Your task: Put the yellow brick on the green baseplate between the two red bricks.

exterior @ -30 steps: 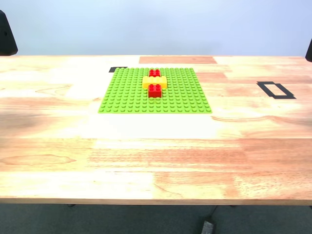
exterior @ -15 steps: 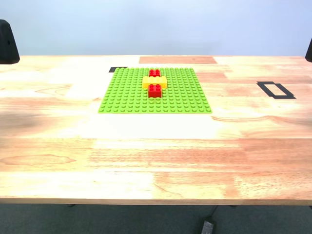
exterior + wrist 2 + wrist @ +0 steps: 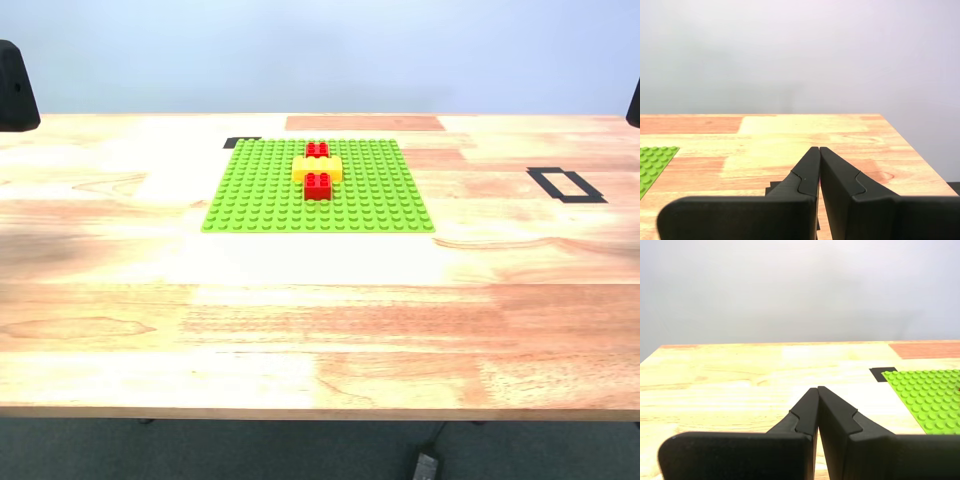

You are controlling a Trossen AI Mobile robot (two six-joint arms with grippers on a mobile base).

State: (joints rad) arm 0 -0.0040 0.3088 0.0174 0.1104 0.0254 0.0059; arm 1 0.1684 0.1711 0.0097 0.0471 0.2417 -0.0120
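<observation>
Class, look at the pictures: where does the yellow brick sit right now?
In the exterior view, the yellow brick sits on the green baseplate, in its far half near the middle, between the two red bricks, one behind it and one in front.

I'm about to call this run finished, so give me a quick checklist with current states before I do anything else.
1. Yellow brick on the green baseplate: ok.
2. It sits between the far red brick and the near red brick: ok.
3. Fully pressed onto the studs: cannot tell.
4. My first gripper shut and empty: ok.
5. My second gripper shut and empty: ok.
6. Both grippers off the baseplate: ok.
</observation>
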